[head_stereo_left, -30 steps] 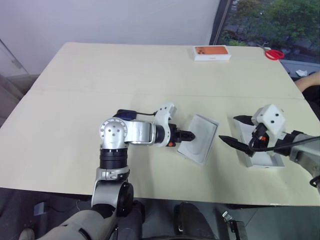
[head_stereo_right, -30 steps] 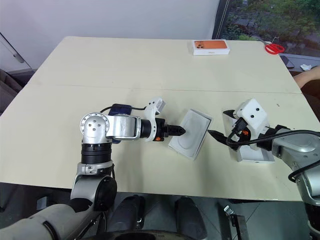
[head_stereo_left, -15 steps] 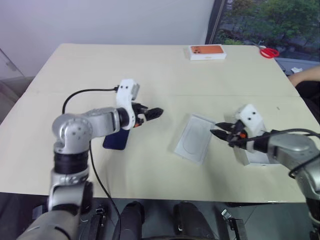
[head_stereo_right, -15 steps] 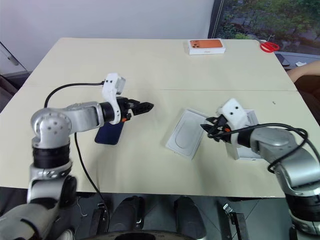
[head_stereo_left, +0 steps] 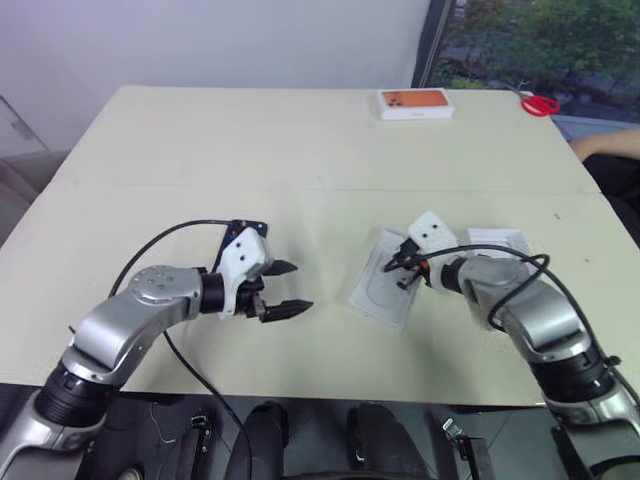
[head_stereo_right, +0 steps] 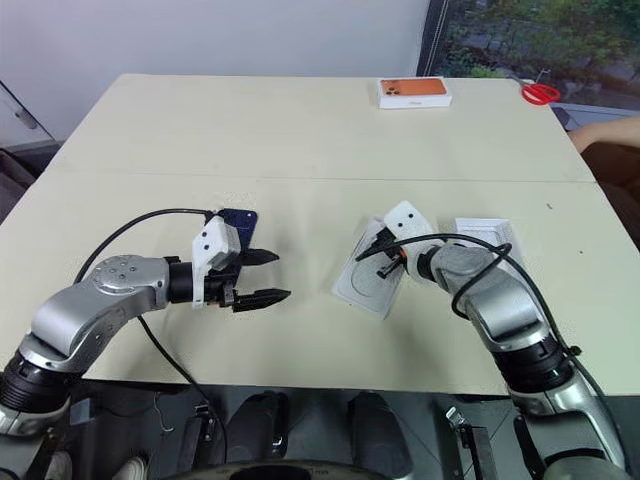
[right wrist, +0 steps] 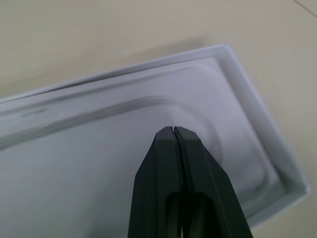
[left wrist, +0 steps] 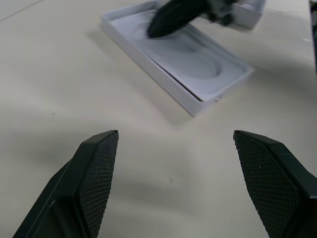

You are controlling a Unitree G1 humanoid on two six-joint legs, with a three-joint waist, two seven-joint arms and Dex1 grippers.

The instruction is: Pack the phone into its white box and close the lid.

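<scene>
The left arm reaches in low from the near left edge of the table (head_stereo_left: 150,150), forearm bent across toward the middle. Its left gripper (head_stereo_left: 283,288) points to the right and a little downward, the two black fingers (left wrist: 96,173) spread wide with nothing between them, above the tabletop. The right arm comes from the near right corner of the table, elbow out, forearm angled inward. Its right gripper (head_stereo_left: 395,270) points toward the table's middle and downward, fingers pressed together, tips touching.
</scene>
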